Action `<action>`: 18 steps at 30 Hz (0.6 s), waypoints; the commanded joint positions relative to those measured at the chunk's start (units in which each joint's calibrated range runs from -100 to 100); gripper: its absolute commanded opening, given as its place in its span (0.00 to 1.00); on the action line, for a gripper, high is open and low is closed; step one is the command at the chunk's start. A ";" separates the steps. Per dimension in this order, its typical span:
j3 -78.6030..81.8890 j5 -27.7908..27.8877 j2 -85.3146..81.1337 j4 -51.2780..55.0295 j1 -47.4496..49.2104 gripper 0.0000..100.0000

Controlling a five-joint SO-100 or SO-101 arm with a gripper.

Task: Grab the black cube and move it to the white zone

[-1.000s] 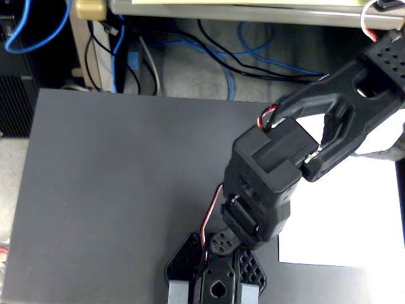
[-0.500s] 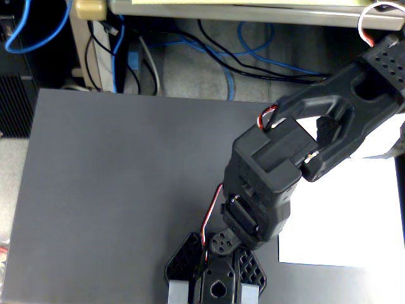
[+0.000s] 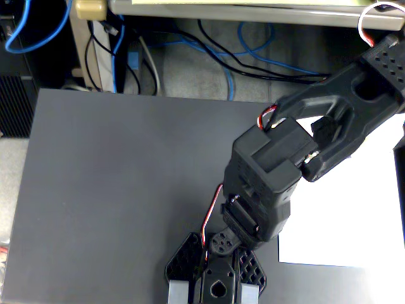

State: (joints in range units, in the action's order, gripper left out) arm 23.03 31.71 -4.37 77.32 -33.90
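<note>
Fixed view, looking down. My arm reaches across the dark grey mat on the worktop. My jaws sit at the bottom edge, partly cut off; cannot tell their opening or any hold. White zone lies at right, partly under my arm. Black cube not visible. No containers seen.

arm over dark grey mat | white zone partly covered, right
</note>
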 commanded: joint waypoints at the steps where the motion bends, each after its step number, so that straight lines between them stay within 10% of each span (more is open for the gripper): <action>1: 0.36 3.55 -0.54 -0.39 0.71 0.28; 4: 1.35 5.01 -0.54 -0.73 0.64 0.47; 11: -1.28 5.12 -1.55 0.04 0.64 0.49; 18: -28.75 4.65 -1.55 22.16 0.71 0.48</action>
State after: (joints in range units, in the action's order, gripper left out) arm 3.75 36.27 -4.37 96.58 -33.90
